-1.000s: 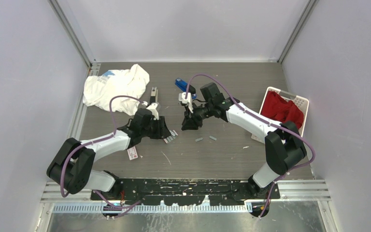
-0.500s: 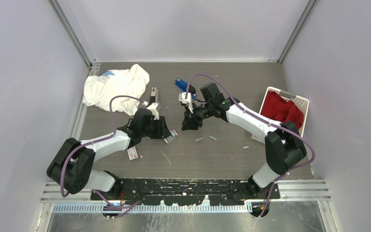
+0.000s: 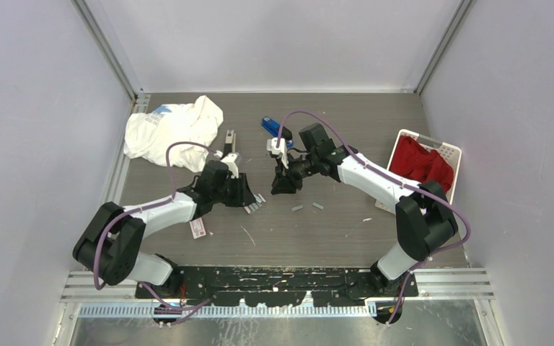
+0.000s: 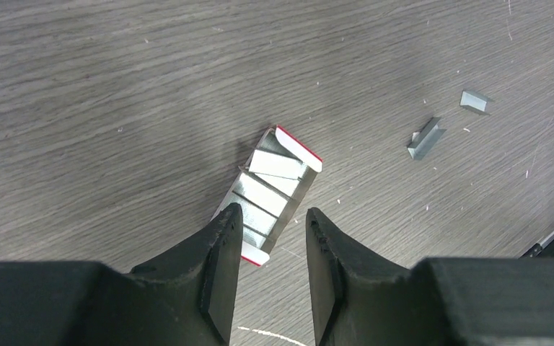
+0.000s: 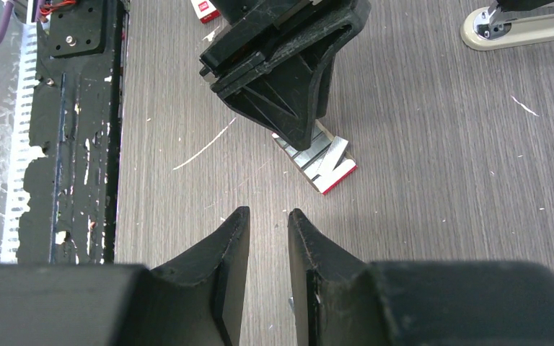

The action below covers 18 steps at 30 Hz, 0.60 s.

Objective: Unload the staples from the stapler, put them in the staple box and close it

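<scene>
Left pincer (image 4: 274, 216), part-open and empty, hovers over the white-and-red box (image 4: 299, 148) of staples (image 4: 275, 164). Right pincer (image 5: 268, 215) is narrowly parted, holding nothing, above the surface (image 5: 440, 158).

Two claws: left claw (image 4: 274, 220), right claw (image 5: 263, 216). One stapler (image 3: 229, 142). Two loose strips of staples (image 4: 425, 137), second strip (image 4: 474, 101). Two little white-and-red boxes: open box (image 4: 299, 148), other box (image 3: 198, 228). One white cloth (image 3: 166, 130), one red cloth (image 3: 418, 162), one basket (image 3: 451, 151), one blue thing (image 3: 269, 125).
</scene>
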Available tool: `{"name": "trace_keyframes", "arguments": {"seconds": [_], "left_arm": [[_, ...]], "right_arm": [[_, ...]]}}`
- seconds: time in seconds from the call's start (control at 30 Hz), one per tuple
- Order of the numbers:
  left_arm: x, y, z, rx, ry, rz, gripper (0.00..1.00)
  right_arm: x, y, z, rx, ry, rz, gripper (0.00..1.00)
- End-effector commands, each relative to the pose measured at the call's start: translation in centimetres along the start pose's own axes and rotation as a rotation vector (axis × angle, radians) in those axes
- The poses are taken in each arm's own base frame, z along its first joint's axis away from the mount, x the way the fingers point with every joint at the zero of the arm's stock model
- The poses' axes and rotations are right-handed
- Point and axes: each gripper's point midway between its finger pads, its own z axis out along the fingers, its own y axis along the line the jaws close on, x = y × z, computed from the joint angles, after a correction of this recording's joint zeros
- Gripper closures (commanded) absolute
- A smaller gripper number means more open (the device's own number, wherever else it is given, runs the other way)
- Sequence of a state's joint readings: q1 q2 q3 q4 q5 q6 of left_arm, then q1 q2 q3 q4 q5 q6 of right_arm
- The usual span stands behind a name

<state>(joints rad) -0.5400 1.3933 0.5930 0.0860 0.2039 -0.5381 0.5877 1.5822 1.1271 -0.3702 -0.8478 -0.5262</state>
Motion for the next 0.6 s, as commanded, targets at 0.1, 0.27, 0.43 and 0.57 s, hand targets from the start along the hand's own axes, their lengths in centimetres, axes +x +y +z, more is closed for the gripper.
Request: {"name": "trace_keyframes", "arguments": {"seconds": [0.1,0.27,0.43,0.57], "left_arm": [[-3.1,-1.3,0.4,0.033,-0.061,0.029,0.64],[-3.5,-1.1,0.6,0.01,-0.059,0.034,0.69],[-3.6,-0.8,1.2,-0.022,-0.038,0.038,0.78],[-3.9,-0.2,1.7,-0.061,-0.024,0.049,0.84]], "right_arm": [[-1.3,-0.1,-0.4,0.017,-0.03,-0.058,0.68],[-1.2,-0.1,-0.4,0.016,-0.028,-0.057,0.68],[-1.1,-0.1,-0.4,0.016,-0.026,-0.056,0.68],[-1.2,-0.1,-0.4,0.016,-0.027,-0.057,0.68]]}}
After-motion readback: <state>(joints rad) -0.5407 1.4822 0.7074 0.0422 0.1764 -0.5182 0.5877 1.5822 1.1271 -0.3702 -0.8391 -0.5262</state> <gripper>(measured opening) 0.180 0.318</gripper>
